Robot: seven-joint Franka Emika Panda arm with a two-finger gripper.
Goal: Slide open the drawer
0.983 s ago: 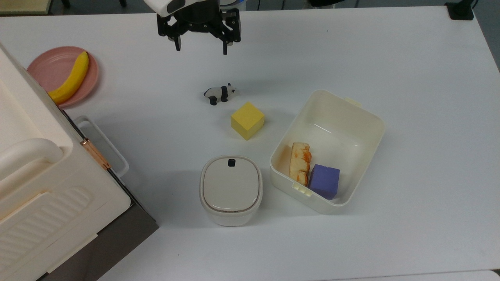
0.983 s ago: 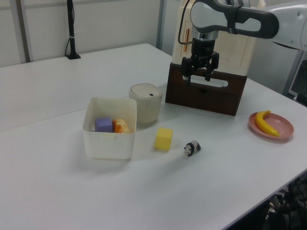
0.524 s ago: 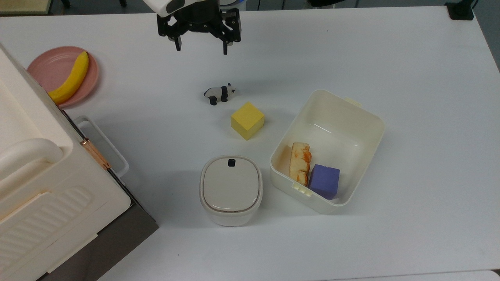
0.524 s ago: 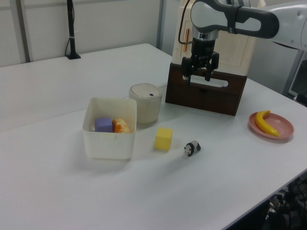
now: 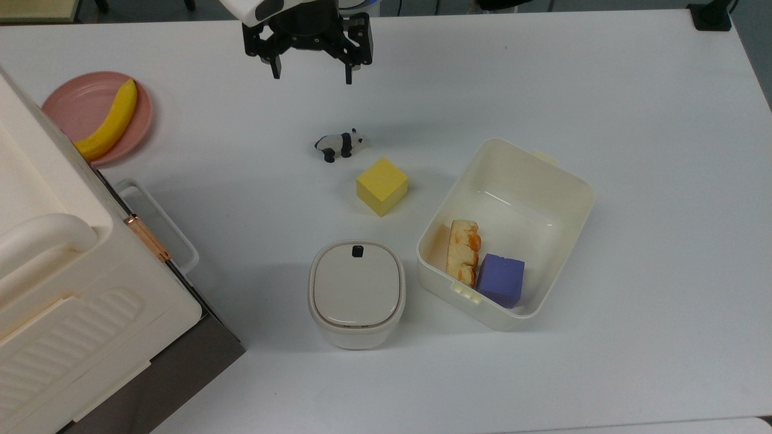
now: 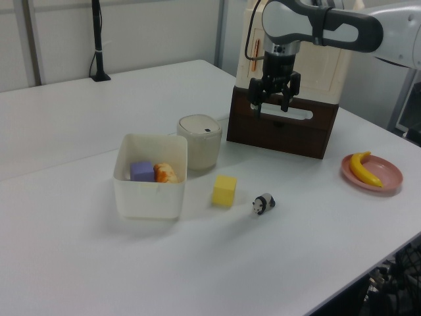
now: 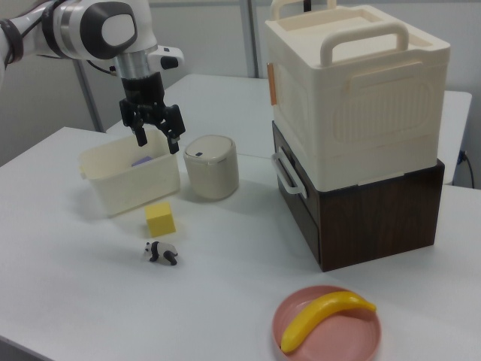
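The drawer [image 7: 299, 201] has a dark brown front and sits pushed in at the base of a brown cabinet. Its white loop handle [image 7: 281, 174] sticks out from the front; the same handle [image 5: 161, 222] lies at the top view's left and the handle [image 6: 287, 114] at the left view's upper right. My gripper [image 5: 312, 77] hangs open above the table with nothing between its fingers, well apart from the handle. In the left view the gripper [image 6: 270, 105] overlaps the drawer front [image 6: 283, 131]. In the right view the gripper [image 7: 157, 144] hovers over the tub.
A big cream box [image 7: 353, 90] with a handle rests on the cabinet. On the table are a lidded off-white bin [image 5: 357, 294], a cream tub [image 5: 543, 181] holding bread and a purple block, a yellow cube [image 5: 382, 185], a toy panda [image 5: 338, 145] and a banana on a pink plate [image 5: 78, 108].
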